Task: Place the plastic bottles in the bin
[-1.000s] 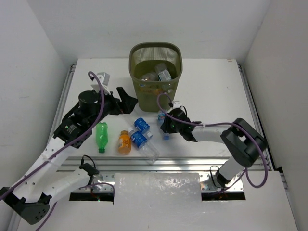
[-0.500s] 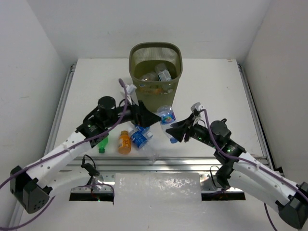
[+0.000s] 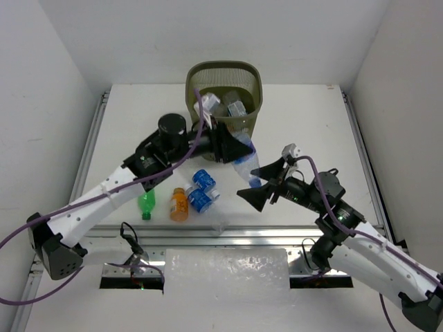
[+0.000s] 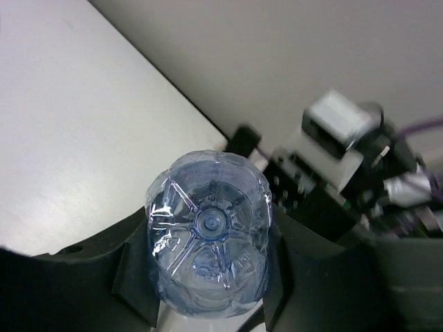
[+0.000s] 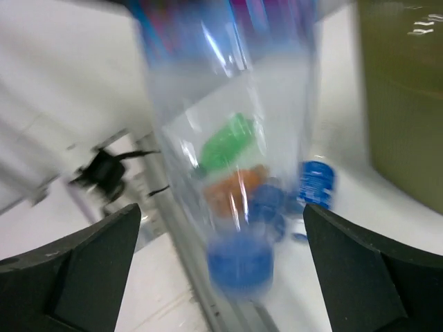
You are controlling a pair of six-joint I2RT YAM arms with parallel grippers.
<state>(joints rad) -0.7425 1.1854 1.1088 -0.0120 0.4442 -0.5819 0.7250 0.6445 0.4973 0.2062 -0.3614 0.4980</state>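
My left gripper (image 3: 239,146) is shut on a clear plastic bottle (image 3: 246,162), held in the air in front of the olive-green bin (image 3: 225,64). In the left wrist view the bottle's base (image 4: 208,228) fills the space between both fingers. The bottle slants down to its blue cap (image 5: 241,266), which lies between the wide-open fingers of my right gripper (image 3: 263,183) without touching them. On the table lie a green bottle (image 3: 146,204), an orange bottle (image 3: 179,204) and two blue-labelled bottles (image 3: 203,180). More bottles (image 3: 232,107) lie inside the bin.
The bin's wall (image 5: 408,104) stands close on the right of the right wrist view. The metal rail (image 3: 228,235) runs along the table's near edge, just in front of the lying bottles. White walls close the table in on the left, right and back.
The clear bottle passed from my right gripper to my left. The left gripper shut on its base, and the right one opened.
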